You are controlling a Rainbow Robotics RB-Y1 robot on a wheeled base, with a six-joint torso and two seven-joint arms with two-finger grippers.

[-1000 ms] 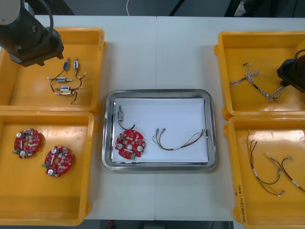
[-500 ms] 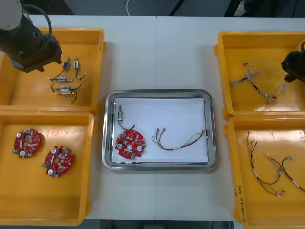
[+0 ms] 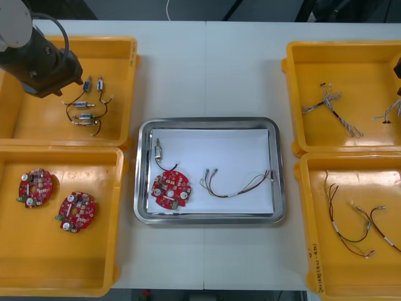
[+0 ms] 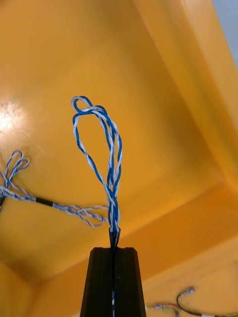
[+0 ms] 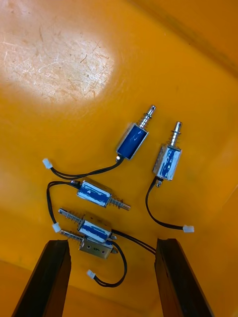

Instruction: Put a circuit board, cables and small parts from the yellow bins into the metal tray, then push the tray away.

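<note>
My right gripper (image 4: 114, 247) is shut on a twisted blue and white cable (image 4: 110, 158), which hangs clear above the far right yellow bin (image 3: 351, 63); that cable (image 3: 390, 113) shows at the bin's right edge. A second twisted cable (image 3: 332, 103) lies in the bin. My left arm (image 3: 41, 59) is over the far left yellow bin (image 3: 119, 63), its gripper (image 5: 114, 277) open above several small metal parts (image 5: 131, 141). The metal tray (image 3: 210, 218) holds a red circuit board (image 3: 171, 189), a small metal part (image 3: 159, 150) and a red and yellow cable (image 3: 235, 183).
The near left yellow bin (image 3: 62, 276) holds two more red circuit boards (image 3: 36, 187). Black cables and red and yellow ones (image 3: 354, 222) lie in the near right yellow bin (image 3: 313, 269). Bare table (image 3: 207, 69) stretches beyond the tray.
My right gripper has risen and moved right, out past the front view's edge, lifting one twisted blue and white cable from the bin. The left arm shifted slightly.
</note>
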